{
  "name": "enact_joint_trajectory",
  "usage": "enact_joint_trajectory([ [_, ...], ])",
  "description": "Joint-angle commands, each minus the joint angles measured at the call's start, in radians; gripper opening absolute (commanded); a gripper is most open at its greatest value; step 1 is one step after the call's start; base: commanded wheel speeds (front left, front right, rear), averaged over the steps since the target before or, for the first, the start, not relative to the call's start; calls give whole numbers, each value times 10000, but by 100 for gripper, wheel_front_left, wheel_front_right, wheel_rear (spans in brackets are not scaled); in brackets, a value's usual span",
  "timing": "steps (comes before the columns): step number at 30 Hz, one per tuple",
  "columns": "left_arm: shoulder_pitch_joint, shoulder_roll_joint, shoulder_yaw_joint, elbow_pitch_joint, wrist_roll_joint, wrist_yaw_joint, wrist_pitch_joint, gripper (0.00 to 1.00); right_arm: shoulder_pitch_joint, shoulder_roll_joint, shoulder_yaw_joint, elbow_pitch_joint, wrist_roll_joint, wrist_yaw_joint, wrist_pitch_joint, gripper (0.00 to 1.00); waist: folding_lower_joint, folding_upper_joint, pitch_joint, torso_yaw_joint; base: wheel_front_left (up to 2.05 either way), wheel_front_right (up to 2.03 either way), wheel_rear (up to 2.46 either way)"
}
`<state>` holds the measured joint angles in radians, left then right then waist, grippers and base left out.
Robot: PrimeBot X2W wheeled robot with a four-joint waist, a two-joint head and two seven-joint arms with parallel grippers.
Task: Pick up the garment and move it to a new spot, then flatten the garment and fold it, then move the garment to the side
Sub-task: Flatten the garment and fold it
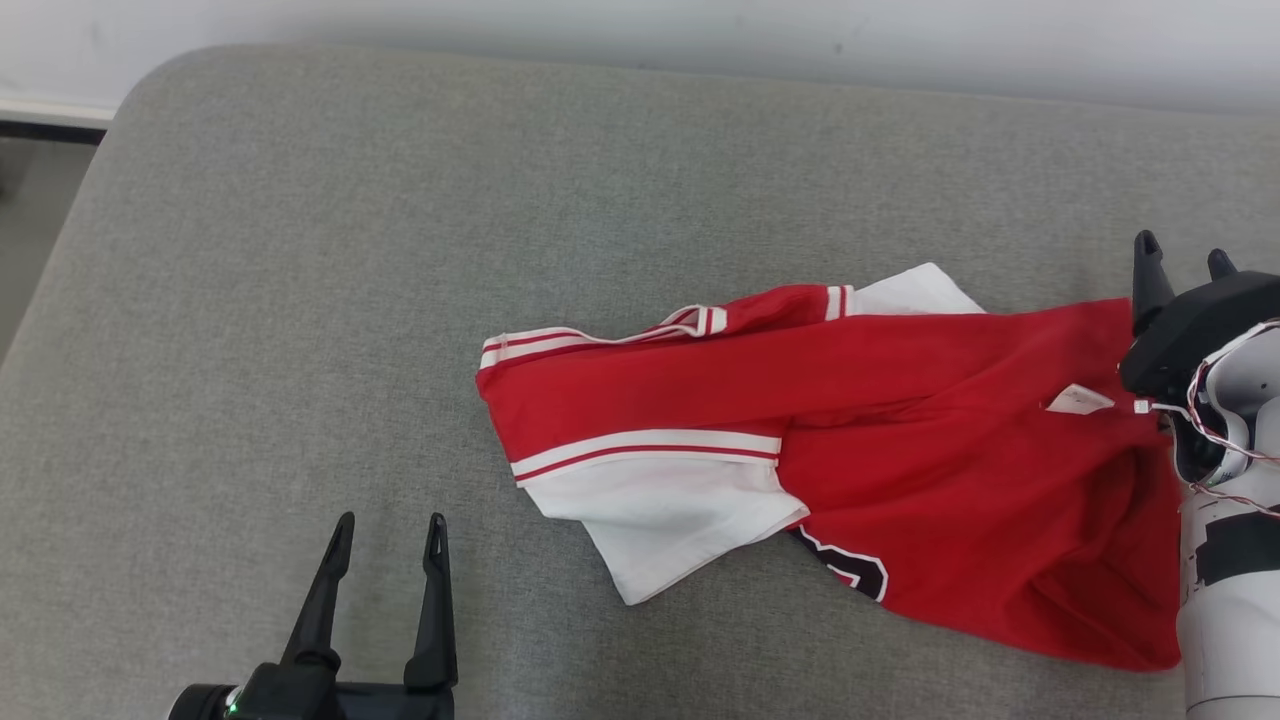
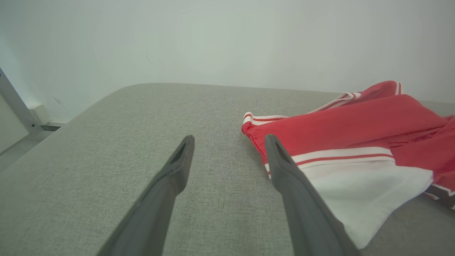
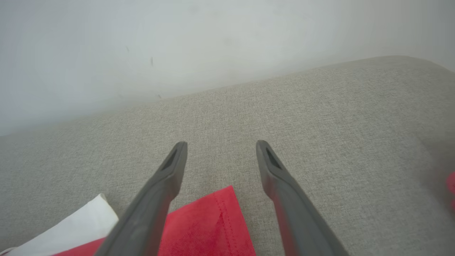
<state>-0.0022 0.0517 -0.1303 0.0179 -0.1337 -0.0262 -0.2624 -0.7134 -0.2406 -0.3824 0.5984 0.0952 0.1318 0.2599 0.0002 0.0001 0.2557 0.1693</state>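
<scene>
The garment (image 1: 900, 440) is a red shirt with white sleeves and red-and-white striped trim, lying crumpled on the right half of a grey cushioned surface (image 1: 400, 250). My right gripper (image 1: 1180, 252) hovers over the garment's far right corner, open, nothing between its fingers; in the right wrist view a red corner of the garment (image 3: 209, 224) lies just below my open right gripper (image 3: 221, 145). My left gripper (image 1: 390, 528) stands open at the lower left, apart from the cloth. In the left wrist view the garment (image 2: 355, 142) lies just right of my open left gripper (image 2: 229, 140).
A pale wall (image 1: 700, 30) runs along the far edge of the cushion. The cushion's rounded left corner drops to a floor strip (image 1: 30, 200) at the left. Bare grey fabric spreads over the left half.
</scene>
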Motion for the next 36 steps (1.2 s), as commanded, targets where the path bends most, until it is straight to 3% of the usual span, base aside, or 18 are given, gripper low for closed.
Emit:
enact_joint_trajectory([
  [1,-82,-18,3,-40,-131,56,-32,100,-5,45,-102,63,-203,-26,-150,100,-2,-1,168,201,0,0,0],
  [8,88,-18,29,28,-136,61,-32,100,993,628,-296,-705,-135,-26,-891,100,-2,-1,-297,-219,0,0,0],
  [13,278,-15,8,96,-116,52,-32,100,2923,1290,193,-2315,273,-26,-1319,100,-2,-1,-726,-644,0,0,0],
  [18,468,-13,166,151,14,58,-32,100,4792,1723,992,-3748,639,-26,-2456,100,-2,-1,-1105,-1055,0,0,0],
  [28,853,-15,280,521,43,2,-32,100,6633,1917,1358,-4316,-118,-26,-4368,100,-2,-1,-1929,-1472,0,0,0],
  [36,1196,-15,245,904,-1,24,-32,100,7340,1919,1893,-3862,19,-26,-4677,100,-2,-1,-2557,-1594,0,0,0],
])
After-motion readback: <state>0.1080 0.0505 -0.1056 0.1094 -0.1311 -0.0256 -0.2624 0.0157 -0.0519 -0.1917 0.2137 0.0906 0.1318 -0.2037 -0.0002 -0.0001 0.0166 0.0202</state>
